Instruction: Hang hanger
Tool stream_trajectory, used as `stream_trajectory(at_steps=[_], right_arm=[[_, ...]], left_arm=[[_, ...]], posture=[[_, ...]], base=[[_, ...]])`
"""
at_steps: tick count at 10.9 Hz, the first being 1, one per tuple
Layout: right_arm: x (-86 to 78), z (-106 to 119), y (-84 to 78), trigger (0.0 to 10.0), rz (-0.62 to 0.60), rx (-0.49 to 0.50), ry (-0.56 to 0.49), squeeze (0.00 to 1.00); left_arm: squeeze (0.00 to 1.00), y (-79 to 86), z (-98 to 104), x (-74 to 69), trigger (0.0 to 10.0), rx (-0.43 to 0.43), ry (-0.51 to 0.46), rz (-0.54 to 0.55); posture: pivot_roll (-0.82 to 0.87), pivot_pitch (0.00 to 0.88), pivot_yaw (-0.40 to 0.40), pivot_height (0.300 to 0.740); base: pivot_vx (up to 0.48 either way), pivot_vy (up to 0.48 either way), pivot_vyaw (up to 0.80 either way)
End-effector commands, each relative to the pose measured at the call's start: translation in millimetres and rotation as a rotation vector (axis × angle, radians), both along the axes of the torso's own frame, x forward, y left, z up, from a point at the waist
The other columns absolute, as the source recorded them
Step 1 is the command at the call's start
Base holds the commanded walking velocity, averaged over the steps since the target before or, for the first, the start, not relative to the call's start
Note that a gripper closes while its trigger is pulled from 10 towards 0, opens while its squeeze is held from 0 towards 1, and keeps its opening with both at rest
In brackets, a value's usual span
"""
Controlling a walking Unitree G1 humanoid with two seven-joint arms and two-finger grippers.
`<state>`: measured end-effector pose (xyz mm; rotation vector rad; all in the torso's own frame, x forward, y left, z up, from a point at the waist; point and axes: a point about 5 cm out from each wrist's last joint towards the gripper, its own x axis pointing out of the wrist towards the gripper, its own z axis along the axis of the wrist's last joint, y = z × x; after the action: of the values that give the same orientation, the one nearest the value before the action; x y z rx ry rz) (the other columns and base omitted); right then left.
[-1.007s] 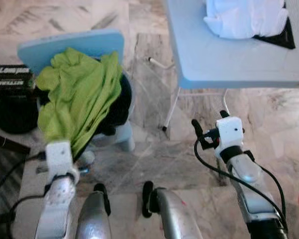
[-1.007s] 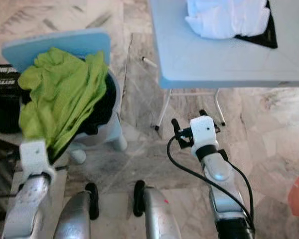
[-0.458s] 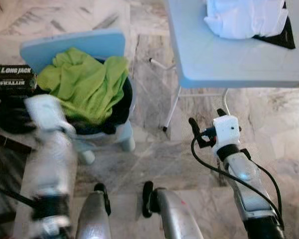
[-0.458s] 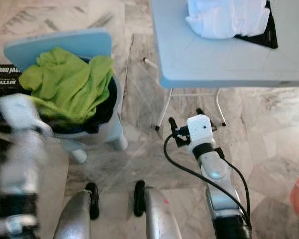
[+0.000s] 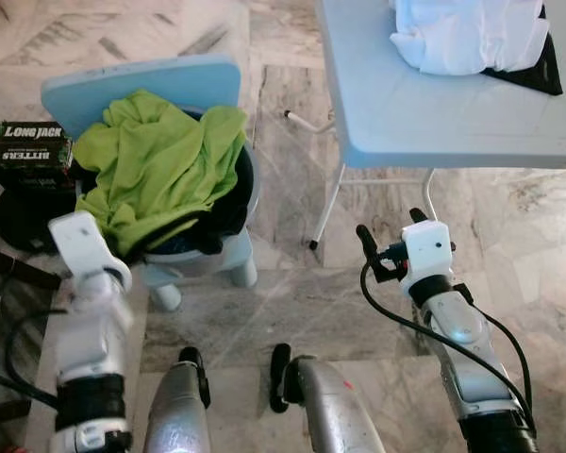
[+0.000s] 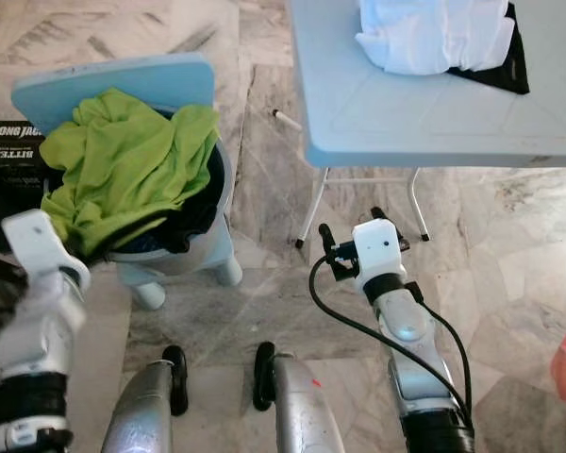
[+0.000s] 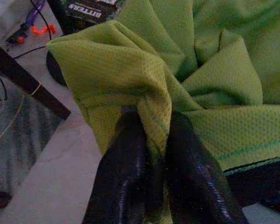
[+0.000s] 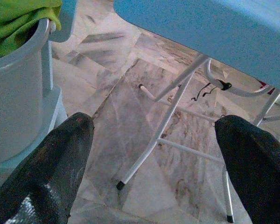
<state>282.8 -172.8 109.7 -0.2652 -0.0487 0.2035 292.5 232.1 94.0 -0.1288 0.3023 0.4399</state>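
Observation:
A lime-green mesh garment [image 5: 160, 160] is heaped in a pale grey bucket [image 5: 238, 231], spilling over its near rim. My left gripper [image 7: 154, 123] is shut on a fold of the garment's edge [image 7: 130, 79], cloth pinched between its two black fingers [image 7: 126, 154]. The left arm [image 5: 87, 293] reaches up to the bucket's near-left side. My right gripper [image 5: 391, 226] is open and holds nothing. It hovers over the marble floor below the table's front edge, its fingers [image 8: 51, 158] spread wide.
The bucket sits on a light blue chair [image 5: 141, 80]. A pale blue folding table [image 5: 434, 113] at the right carries white cloth [image 5: 462, 33] over a black item [image 5: 542, 71]. A black box [image 5: 28, 146] and cables lie at the left. The table's thin legs [image 8: 168, 112] stand ahead.
The left arm swung forward and slightly left, and the garment, stretched up a second ago, has sunk back into the bucket, still gripped. The right gripper drifted slightly left.

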Motion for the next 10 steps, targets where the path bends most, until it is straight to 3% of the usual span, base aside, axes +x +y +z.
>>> stream_trajectory(at_steps=[1,2,4,7,10], right_arm=[[-2.8,-5.6,-5.4,10.0,-0.016,-0.006,0.022,0.0],[-2.3,-5.9,-4.3,10.0,-0.013,-0.004,0.022,0.0],[-2.0,-6.2,-2.3,10.0,-0.008,-0.002,0.023,0.0],[-0.8,-7.1,-0.5,10.0,-0.007,0.003,0.02,0.0],[-1.6,-9.2,2.0,10.0,-0.005,0.007,0.024,0.0]], left_arm=[[1.0,-5.0,-16.2,-10.9,10.0,-0.006,0.072,-0.005],[1.0,-18.1,-14.6,-19.7,10.0,0.057,0.051,-0.068],[1.0,-19.3,15.4,-20.1,10.0,0.263,-0.105,-0.111],[1.0,-27.6,7.8,-37.2,10.0,0.363,-0.074,-0.166],[1.0,-38.2,11.1,-41.3,10.0,0.461,-0.103,-0.254]], posture=[[-0.04,0.308,-0.114,0.74],[-0.04,0.308,-0.114,0.74],[-0.03,0.313,-0.114,0.74],[-0.02,0.312,-0.106,0.74],[-0.02,0.313,-0.104,0.74]], base=[[0.0,0.0,0.0],[0.0,0.0,0.0],[0.0,0.0,0.0],[0.0,0.0,0.0],[0.0,0.0,0.0]])
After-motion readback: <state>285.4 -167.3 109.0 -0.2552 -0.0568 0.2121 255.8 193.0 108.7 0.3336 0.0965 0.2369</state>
